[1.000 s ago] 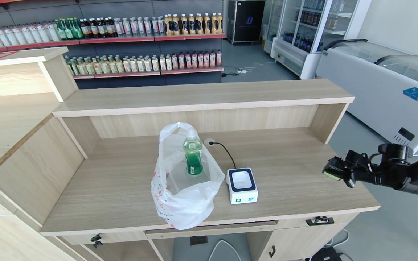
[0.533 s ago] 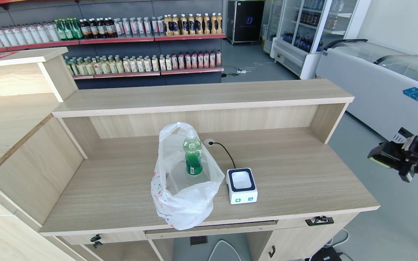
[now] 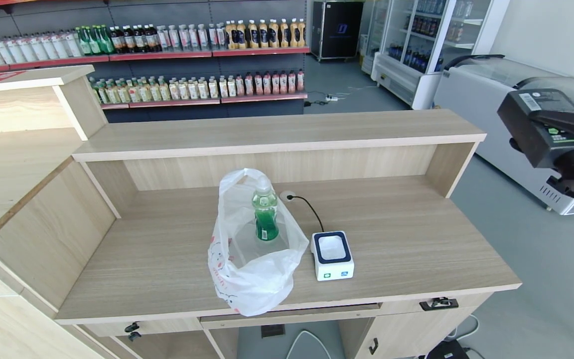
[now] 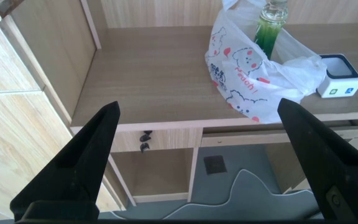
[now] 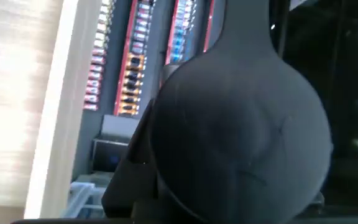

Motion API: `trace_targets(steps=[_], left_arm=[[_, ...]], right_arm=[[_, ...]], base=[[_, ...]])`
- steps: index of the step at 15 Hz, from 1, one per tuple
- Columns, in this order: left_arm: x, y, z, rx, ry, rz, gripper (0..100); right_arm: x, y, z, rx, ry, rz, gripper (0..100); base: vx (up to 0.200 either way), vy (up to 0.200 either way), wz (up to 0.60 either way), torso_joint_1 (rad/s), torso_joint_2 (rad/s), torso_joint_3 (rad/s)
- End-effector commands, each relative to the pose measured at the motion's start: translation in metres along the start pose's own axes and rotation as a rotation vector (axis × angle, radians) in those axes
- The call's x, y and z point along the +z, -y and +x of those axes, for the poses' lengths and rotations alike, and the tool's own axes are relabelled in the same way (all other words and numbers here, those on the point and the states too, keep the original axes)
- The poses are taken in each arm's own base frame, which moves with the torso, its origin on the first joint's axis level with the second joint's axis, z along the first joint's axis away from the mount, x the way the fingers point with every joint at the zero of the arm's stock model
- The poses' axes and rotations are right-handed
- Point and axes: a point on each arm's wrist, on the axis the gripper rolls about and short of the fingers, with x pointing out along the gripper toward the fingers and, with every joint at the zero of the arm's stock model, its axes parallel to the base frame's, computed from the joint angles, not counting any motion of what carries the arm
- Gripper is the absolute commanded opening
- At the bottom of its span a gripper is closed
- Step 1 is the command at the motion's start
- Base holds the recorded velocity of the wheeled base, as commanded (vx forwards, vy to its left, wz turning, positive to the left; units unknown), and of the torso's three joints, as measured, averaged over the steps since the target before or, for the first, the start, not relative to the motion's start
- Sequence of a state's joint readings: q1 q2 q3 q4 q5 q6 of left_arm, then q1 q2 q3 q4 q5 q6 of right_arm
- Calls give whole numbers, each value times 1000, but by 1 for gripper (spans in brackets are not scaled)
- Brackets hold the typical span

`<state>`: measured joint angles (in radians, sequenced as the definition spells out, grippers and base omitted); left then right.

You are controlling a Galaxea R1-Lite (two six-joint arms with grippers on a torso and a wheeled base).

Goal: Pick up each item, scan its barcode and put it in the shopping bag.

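One green bottle (image 3: 265, 214) stands upright inside the shopping bag (image 3: 247, 284), which sits on the worktop (image 3: 416, 239) with its mouth slumped open, just beside the scanner (image 3: 332, 254). Since that bottle is already bagged, we judge the step in hand to be getting the arms clear, or bringing the next item, already in the right end effector, to the scanner. The left end effector (image 4: 199, 106) hangs well above the worktop's front edge, its fingers spread wide with nothing between them. If we bring it in, it should stay above that edge as it moves inward. The right arm (image 3: 551, 129) is held high off the worktop's right end, and the right end effector is closed on a dark item. We would keep that arm high and swing it wide of the raised back ledge. The bag looks thin and limp, so a brush from either arm could drag it and tip the bottle. Any next item should go face-down over the scanner's window, away from the cable (image 3: 312, 209), then be lowered through the bag's mouth beside the bottle, not onto it.
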<state>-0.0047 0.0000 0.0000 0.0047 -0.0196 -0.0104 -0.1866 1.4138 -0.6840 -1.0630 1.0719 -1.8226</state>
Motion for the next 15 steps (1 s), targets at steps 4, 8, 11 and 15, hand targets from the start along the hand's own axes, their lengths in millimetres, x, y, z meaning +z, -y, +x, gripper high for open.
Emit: trace_targets(steps=[4,8,11,15], left_arm=[[0,0,0,0,-1,0,100],[0,0,0,0,-1,0,100],[0,0,0,0,-1,0,100],[0,0,0,0,-1,0,100]], right_arm=[[74,47,40,-320,227,-460,0],[107,49,35,-264,255,-520,0],[140,58,36,-301,344,-554,0],[149,62,43,-335,334,-583,0]], base=[[0,0,0,0,0,0],[0,0,0,0,0,0],[0,0,0,0,0,0],[0,0,0,0,0,0]])
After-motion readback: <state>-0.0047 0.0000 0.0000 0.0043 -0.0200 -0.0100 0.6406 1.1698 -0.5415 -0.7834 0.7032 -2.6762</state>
